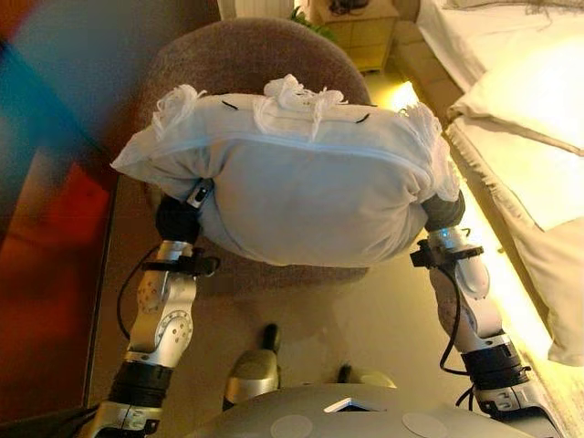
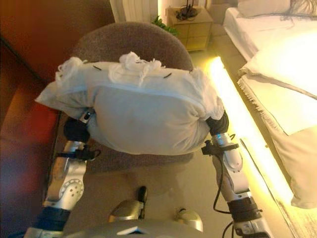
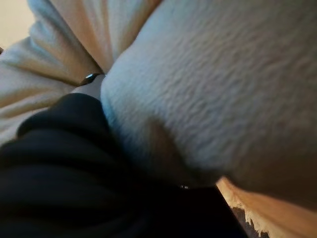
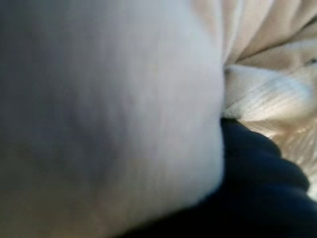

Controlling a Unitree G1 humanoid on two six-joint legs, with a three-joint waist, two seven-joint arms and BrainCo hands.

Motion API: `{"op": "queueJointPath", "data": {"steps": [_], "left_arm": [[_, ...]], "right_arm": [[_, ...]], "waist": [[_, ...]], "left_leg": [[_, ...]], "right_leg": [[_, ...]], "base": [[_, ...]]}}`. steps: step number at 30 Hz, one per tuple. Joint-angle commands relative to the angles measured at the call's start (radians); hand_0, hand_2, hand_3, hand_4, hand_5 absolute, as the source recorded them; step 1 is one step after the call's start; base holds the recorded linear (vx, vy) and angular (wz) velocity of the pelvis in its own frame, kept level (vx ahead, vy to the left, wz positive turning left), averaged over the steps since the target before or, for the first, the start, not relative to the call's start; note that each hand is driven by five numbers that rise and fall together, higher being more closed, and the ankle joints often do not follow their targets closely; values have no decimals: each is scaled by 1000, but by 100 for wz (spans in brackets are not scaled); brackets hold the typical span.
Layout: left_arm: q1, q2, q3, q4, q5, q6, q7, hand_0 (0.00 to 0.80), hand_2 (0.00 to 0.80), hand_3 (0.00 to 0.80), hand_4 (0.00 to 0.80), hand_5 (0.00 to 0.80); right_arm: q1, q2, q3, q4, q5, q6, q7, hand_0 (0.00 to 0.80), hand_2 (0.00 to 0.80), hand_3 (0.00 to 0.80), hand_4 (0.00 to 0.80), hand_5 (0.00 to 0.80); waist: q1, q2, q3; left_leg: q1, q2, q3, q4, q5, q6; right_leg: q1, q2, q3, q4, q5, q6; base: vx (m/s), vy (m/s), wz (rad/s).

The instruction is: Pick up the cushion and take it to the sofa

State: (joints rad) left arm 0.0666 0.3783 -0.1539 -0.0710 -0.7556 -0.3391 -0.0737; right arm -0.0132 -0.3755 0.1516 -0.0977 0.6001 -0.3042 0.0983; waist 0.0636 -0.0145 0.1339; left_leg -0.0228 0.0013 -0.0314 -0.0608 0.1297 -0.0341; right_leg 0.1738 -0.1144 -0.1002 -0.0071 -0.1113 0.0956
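A plump white cushion (image 1: 301, 196) with fringed corners is held up in front of me, squeezed between my two hands. My left hand (image 1: 182, 214) presses into its left end and my right hand (image 1: 441, 212) into its right end, both sunk in the fabric. The cushion hangs above the seat of a round brown armchair (image 1: 237, 59). In the left wrist view the cushion (image 3: 223, 89) bulges over the dark hand cover (image 3: 64, 158). In the right wrist view the cushion (image 4: 99, 109) fills the picture beside the dark cover (image 4: 257, 183). No sofa is in view.
A bed (image 1: 529, 91) with white bedding and pillows runs along the right, with a lit strip (image 1: 497, 265) at its base. A small wooden nightstand (image 1: 365, 36) stands at the back. A dark reddish wooden panel (image 1: 46, 274) lines the left side.
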Motion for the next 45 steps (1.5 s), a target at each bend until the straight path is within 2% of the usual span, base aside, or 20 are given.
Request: {"op": "queueJointPath", "data": {"steps": [1,5,8,10,11,13,17,22,27,32,37,41,45], "left_arm": [[-104,-36,-85,-26,46,-56,-2,800,800,800,800,800],[-114,-54,-99,-17,36,-51,12,800,800,800,800,800],[-146,-78,-122,22,40,-40,50,800,800,800,800,800],[-175,-92,-132,52,51,-31,73,800,800,800,800,800],[-202,-99,-141,81,57,-16,70,800,800,800,800,800],[-233,-110,-152,115,79,-7,86,800,800,800,800,800],[-261,-127,-156,151,112,39,148,800,800,800,800,800],[-298,-131,-168,213,145,72,200,800,800,800,800,800],[-422,-147,-199,308,184,89,273,800,800,800,800,800],[-598,-189,-239,468,215,81,336,800,800,800,800,800],[-756,-208,-245,642,218,49,346,800,800,800,800,800],[-881,-221,-248,772,186,55,379,800,800,800,800,800],[-956,-225,-249,856,151,100,421,800,800,800,800,800]], "right_arm": [[-107,-3,60,-39,-74,11,11,800,800,800,800,800],[-141,-39,51,-11,-105,42,-3,800,800,800,800,800],[-189,-51,56,25,-120,54,-24,800,800,800,800,800],[-223,-54,60,50,-127,60,-54,800,800,800,800,800],[-247,-50,56,82,-130,61,-75,800,800,800,800,800],[-273,-42,60,124,-129,64,-92,800,800,800,800,800],[-284,-16,81,192,-142,97,-103,800,800,800,800,800],[-310,10,100,274,-146,119,-108,800,800,800,800,800],[-491,43,142,427,-119,159,-164,800,800,800,800,800],[-669,76,196,590,-55,170,-224,800,800,800,800,800],[-800,75,231,743,-34,162,-235,800,800,800,800,800],[-921,66,244,874,-41,164,-225,800,800,800,800,800],[-995,54,247,994,-51,182,-207,800,800,800,800,800]], "waist": [[4,-19,-55],[13,-32,-45],[26,-44,-23],[30,-52,-13],[28,-55,-11],[28,-55,-13],[23,-44,-47],[18,-30,-68],[22,-26,-46],[14,-19,-17],[3,-5,11],[-7,6,34],[-13,9,26]], "left_leg": [[60,38,-33,75,-188,-8],[30,66,-23,142,-184,-35],[-8,68,-33,217,-164,-44],[-15,67,-15,224,-165,-45],[-16,73,8,216,-160,-49],[-8,70,5,199,-156,-51],[73,68,4,88,-170,-45],[114,74,22,32,-169,-45],[107,73,32,9,-168,-41],[83,64,24,-3,-164,-34],[67,57,18,-9,-166,-38],[41,55,21,-1,-170,-46],[49,58,22,-7,-173,-49]], "right_leg": [[-77,-23,41,-80,133,1],[-61,-18,-3,-74,119,-22],[-49,-15,-30,-55,105,-39],[-40,-16,-51,-48,100,-42],[-32,-17,-70,-50,99,-43],[-22,-18,-78,-59,101,-38],[-13,-24,-75,-80,107,-20],[-34,-38,-68,-80,119,6],[-67,-50,-78,-80,133,21],[-102,-54,-71,-80,139,31],[-123,-59,-64,-80,138,35],[-147,-64,-52,-80,135,39],[-144,-61,-38,-80,126,42]], "base": [[138,-158,9],[84,-116,16],[45,-85,24],[29,-30,38],[36,6,56],[70,27,62],[140,88,26],[124,97,10],[-5,51,-4],[-55,33,1],[-50,26,2],[-63,33,1],[78,15,-1]]}}
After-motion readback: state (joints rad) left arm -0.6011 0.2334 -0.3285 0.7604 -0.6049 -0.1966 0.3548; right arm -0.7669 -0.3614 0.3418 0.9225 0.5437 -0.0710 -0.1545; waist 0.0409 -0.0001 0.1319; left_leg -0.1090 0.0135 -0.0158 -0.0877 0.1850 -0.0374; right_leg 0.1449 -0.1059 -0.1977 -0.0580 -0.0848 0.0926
